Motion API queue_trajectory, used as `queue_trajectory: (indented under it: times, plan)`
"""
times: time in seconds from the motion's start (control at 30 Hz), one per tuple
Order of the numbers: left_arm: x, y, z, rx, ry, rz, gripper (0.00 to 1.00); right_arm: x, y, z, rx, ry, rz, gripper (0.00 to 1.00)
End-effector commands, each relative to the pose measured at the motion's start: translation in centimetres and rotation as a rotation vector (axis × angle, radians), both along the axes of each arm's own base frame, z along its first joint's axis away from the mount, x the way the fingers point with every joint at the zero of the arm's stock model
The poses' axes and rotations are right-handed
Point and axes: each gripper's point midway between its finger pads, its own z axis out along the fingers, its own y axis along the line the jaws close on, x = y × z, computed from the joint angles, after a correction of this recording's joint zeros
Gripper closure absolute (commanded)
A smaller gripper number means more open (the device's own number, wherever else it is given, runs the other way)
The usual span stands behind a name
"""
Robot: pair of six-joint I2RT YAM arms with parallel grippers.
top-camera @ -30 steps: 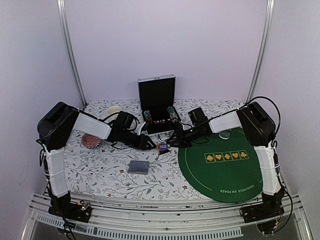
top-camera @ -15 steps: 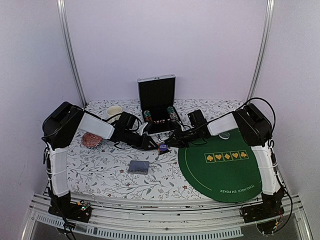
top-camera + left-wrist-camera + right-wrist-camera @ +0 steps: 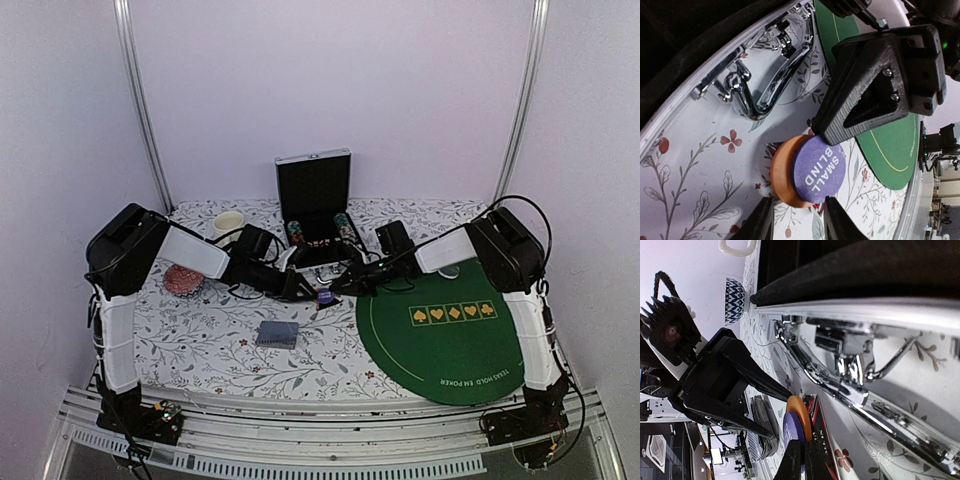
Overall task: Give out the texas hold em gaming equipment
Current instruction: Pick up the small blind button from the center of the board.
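A purple SMALL BLIND disc [image 3: 818, 169] leans on an orange disc [image 3: 782, 175] on the floral cloth, in front of the open case. The two show as one small stack [image 3: 325, 297] from above. My right gripper [image 3: 802, 462] is shut, and the purple disc [image 3: 791, 427] runs edge-on into the slit between its fingers. My left gripper [image 3: 796, 220] is open, its fingertips [image 3: 760, 220] at the near edge of the discs without clasping them. A black and red flat piece [image 3: 819, 422] lies under the orange disc [image 3: 802, 412]. The deck of cards [image 3: 277, 334] lies nearer the front.
The open black case [image 3: 314, 200] with chrome latches [image 3: 767, 82] stands just behind the grippers, with chip stacks [image 3: 296, 232] inside it. A green poker mat [image 3: 440, 330] covers the right side. A cream mug [image 3: 229, 222] and red chips [image 3: 182, 280] sit at the left.
My right gripper has closed from part open to shut at the purple disc. The left gripper has narrowed slightly and both arms have edged inward toward the discs.
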Motion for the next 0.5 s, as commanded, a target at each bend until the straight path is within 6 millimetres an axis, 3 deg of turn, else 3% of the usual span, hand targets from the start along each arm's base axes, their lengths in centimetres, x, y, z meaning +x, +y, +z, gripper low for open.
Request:
queue_trajectory:
  times: [0.0, 0.47]
  plan:
    - [0.0, -0.1, 0.5, -0.015, -0.024, -0.018, 0.65, -0.8, 0.0, 1.7, 0.01, -0.015, 0.018, 0.97]
    - [0.2, 0.4, 1.4, -0.005, -0.061, -0.028, 0.62, -0.3, -1.6, 4.4, -0.051, -0.103, -0.009, 0.98]
